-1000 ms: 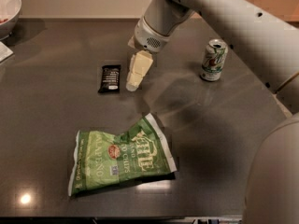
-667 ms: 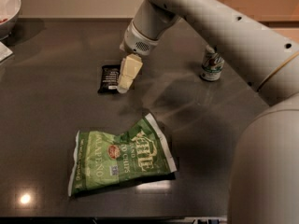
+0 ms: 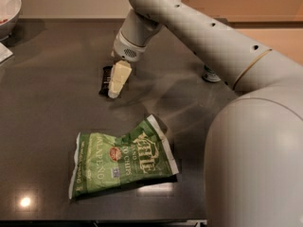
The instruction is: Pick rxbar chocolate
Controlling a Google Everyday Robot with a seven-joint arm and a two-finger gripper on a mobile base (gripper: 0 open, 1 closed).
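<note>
The rxbar chocolate (image 3: 105, 78), a small flat bar in a black wrapper, lies on the dark table (image 3: 52, 103) at the middle left. My gripper (image 3: 115, 90) hangs from the white arm and points down. Its cream tip is over the right part of the bar and hides that part. I cannot see whether it touches the bar.
A large green chip bag (image 3: 122, 160) lies near the front edge. A soda can (image 3: 211, 74) stands to the right, mostly hidden behind my arm. A white bowl (image 3: 7, 6) and a white paper (image 3: 4, 53) sit at the far left. My arm fills the right side.
My arm has swung left. The gripper has moved from beside the bar's right edge to over the bar. The arm now hides most of the can.
</note>
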